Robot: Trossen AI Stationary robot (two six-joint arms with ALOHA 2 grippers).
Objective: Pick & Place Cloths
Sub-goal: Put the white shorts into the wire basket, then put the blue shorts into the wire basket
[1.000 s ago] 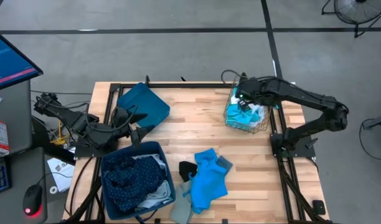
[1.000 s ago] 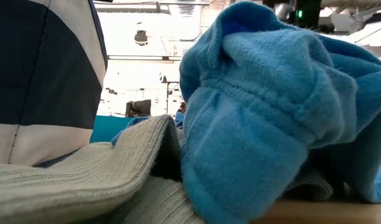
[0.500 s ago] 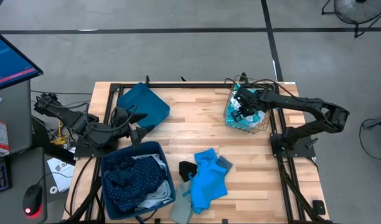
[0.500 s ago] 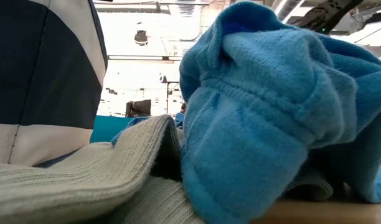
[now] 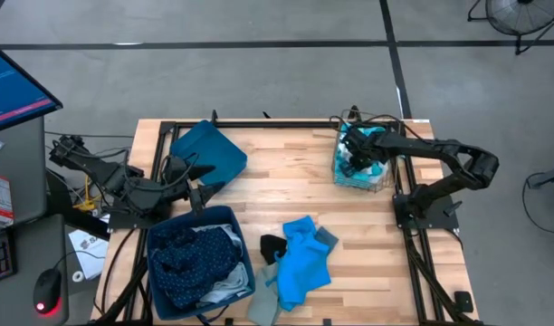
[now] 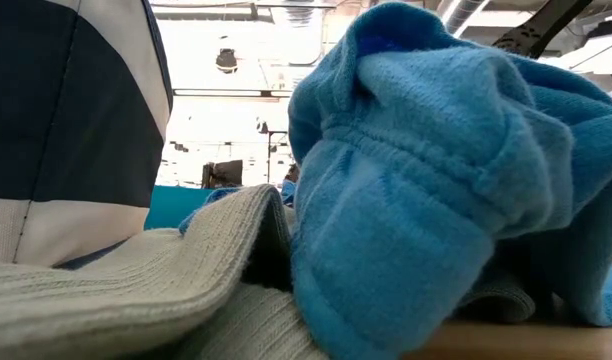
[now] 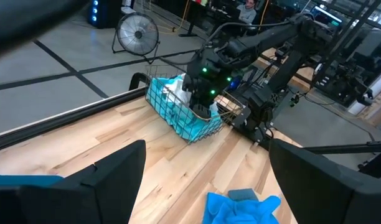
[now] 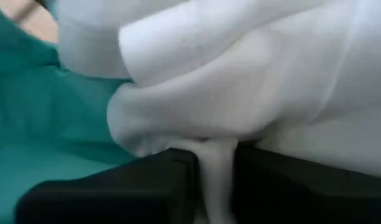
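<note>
From overhead, the right gripper (image 5: pixel 354 156) was down inside the wire-mesh basket (image 5: pixel 382 180) at the table's far right, buried in the turquoise-and-white cloth (image 5: pixel 371 168); the left gripper (image 5: pixel 197 184) waited, fingers spread, just beyond the dark-blue bin (image 5: pixel 159 234). At table level, a bright blue cloth (image 6: pixel 436 170) filled the foreground. In the right wrist view, a white fold (image 8: pixel 216 168) sat pinched between its fingers (image 8: pixel 116 190).

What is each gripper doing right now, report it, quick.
Left gripper: open, holding nothing, at the table's left edge.
Right gripper: down in the wire basket, fingers pinching a fold of the turquoise-and-white cloth.
</note>
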